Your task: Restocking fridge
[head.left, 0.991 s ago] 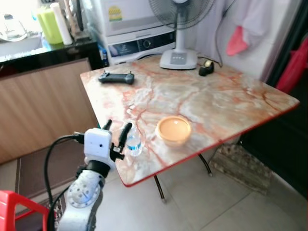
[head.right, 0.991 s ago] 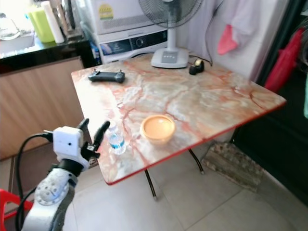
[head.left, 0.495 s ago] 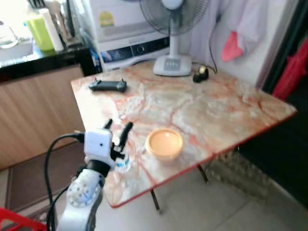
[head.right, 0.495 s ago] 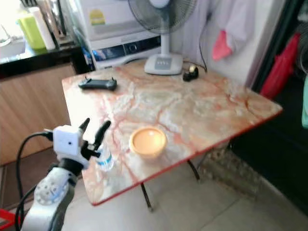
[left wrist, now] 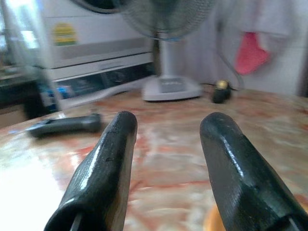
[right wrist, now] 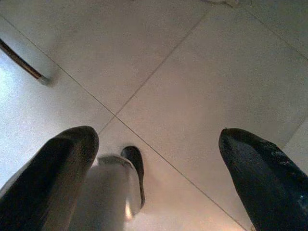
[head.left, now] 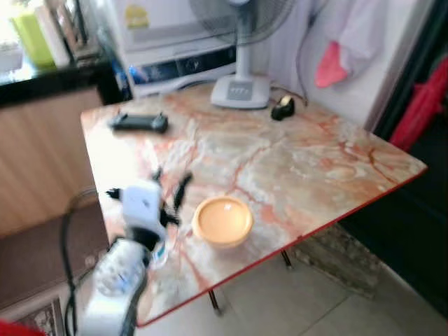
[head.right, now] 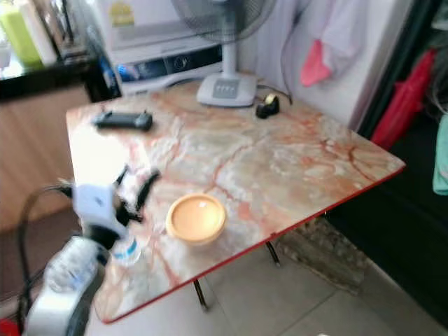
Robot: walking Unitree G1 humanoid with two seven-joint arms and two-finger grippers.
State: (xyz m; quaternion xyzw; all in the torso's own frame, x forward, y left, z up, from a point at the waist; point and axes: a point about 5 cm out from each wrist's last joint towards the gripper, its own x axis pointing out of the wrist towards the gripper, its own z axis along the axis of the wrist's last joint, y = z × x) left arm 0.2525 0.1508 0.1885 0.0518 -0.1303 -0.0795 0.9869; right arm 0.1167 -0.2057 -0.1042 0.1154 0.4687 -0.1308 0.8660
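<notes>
Left eye view shows a marble-patterned desk (head.left: 294,154) with a red edge, set on a tiled floor (head.left: 294,308). The left end effector (head.left: 168,187) is raised over the near left part of the desk, its 2 black fingers (left wrist: 103,168) spread apart with nothing between them. A small water bottle (head.right: 127,250) with a blue label stands on the desk just below and beside the wrist housing, partly hidden by the arm; the picture is blurred here and contact cannot be judged. An orange bowl (head.left: 222,220) sits on the desk just to the right of the end effector, near the front edge. A black controller (head.left: 138,123) lies near the far left corner. A white fan base (head.left: 240,91) and a small dark and yellow object (head.left: 283,107) stand at the far edge. A white appliance (head.left: 175,35) is behind the desk, and a red cloth (head.left: 330,64) hangs on the wall.

Right wrist view shows the right end effector (right wrist: 159,178) pointing at the floor tiles, fingers wide apart and empty.
</notes>
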